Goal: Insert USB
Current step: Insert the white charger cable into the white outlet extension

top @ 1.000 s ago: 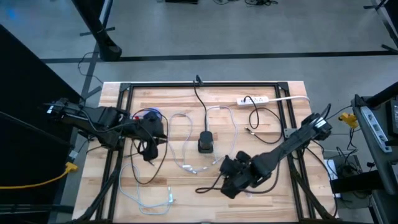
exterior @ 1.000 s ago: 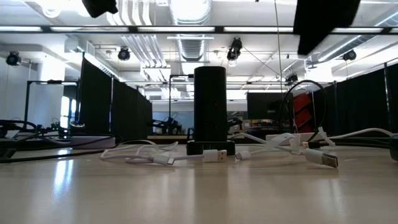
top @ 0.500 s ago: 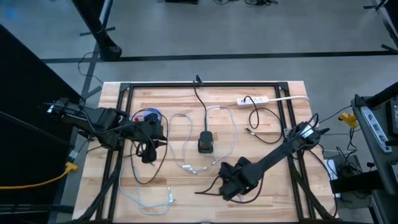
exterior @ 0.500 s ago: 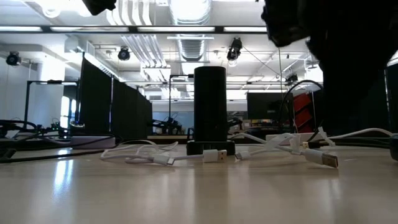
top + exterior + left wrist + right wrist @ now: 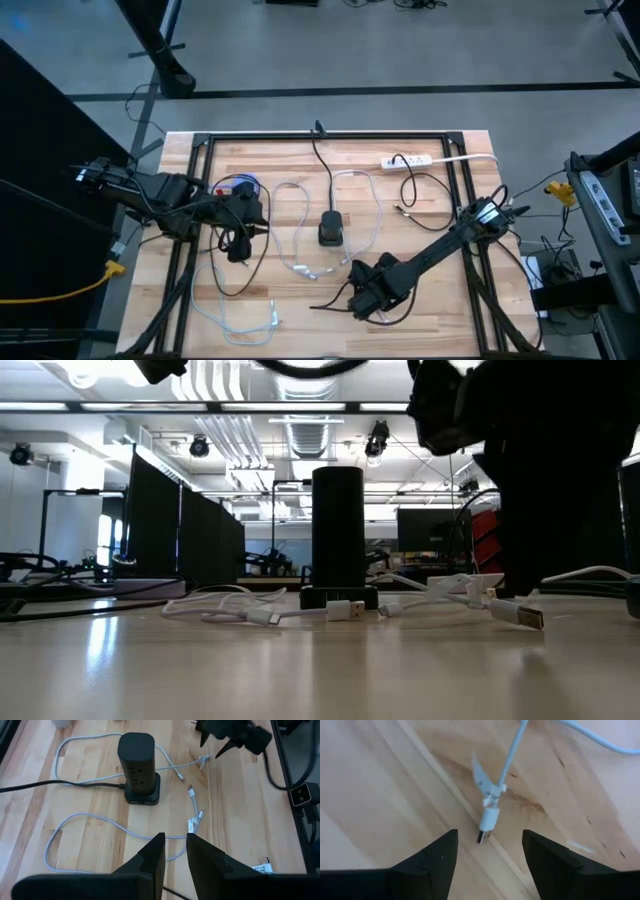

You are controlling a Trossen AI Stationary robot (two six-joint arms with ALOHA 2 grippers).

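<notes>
High view: wooden table (image 5: pixel 420 215), then the black charging tower (image 5: pixel 330 228) at its centre. Right gripper (image 5: pixel 487 851), fingers spread, hangs low over the white cable's USB plug (image 5: pixel 488 822), lying just right of the tower. Left gripper (image 5: pixel 174 851), nearly pressed together and holding something, waits at the left.

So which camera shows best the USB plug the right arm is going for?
The right wrist view: the USB plug lies on the wood between its open fingers. The high view hides it under the arm; the left wrist and low views show small plugs I can't match.
</notes>
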